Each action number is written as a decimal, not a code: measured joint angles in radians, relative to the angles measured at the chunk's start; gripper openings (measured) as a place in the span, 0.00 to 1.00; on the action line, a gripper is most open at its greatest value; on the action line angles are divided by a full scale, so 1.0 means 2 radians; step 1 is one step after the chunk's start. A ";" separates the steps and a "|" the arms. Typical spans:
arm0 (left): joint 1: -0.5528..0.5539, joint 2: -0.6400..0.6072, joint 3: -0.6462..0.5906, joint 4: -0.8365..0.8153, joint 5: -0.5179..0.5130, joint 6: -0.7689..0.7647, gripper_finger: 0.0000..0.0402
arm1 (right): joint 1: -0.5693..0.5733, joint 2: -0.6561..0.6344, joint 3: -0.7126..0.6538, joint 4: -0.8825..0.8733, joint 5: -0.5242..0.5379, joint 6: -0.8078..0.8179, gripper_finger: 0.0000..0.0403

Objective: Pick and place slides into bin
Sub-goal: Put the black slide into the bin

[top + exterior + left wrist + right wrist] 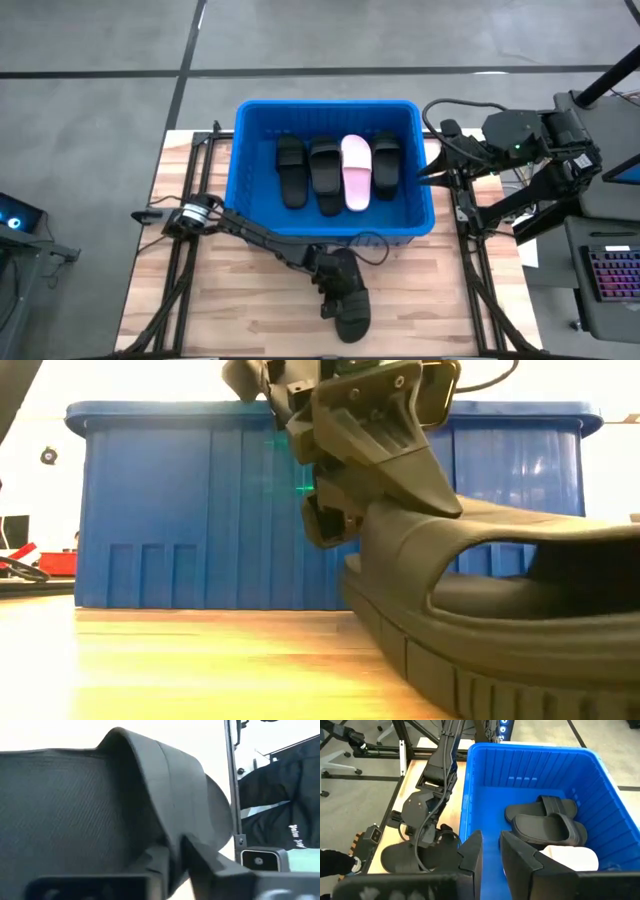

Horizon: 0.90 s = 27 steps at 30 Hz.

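Grasp step: left gripper (pixel 335 285) is down on a black slide (pixel 350 305) lying on the table (pixel 250 310) in front of the bin (pixel 330 108), fingers apparently pinching its edge. Right gripper (pixel 490 850) waits beside the bin, fingers slightly apart. Next: lift clear over the rim.

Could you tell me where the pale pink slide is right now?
In the high view, the pink slide lies inside the blue bin, third from the left, between black slides.

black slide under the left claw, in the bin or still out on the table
Out. The black slide lies on the wooden table in front of the blue bin, with the left claw closed on its strap.
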 joint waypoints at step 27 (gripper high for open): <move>-0.012 -0.249 0.005 0.012 -0.164 -0.013 0.00 | 0.000 -0.001 0.000 0.024 0.003 -0.019 0.14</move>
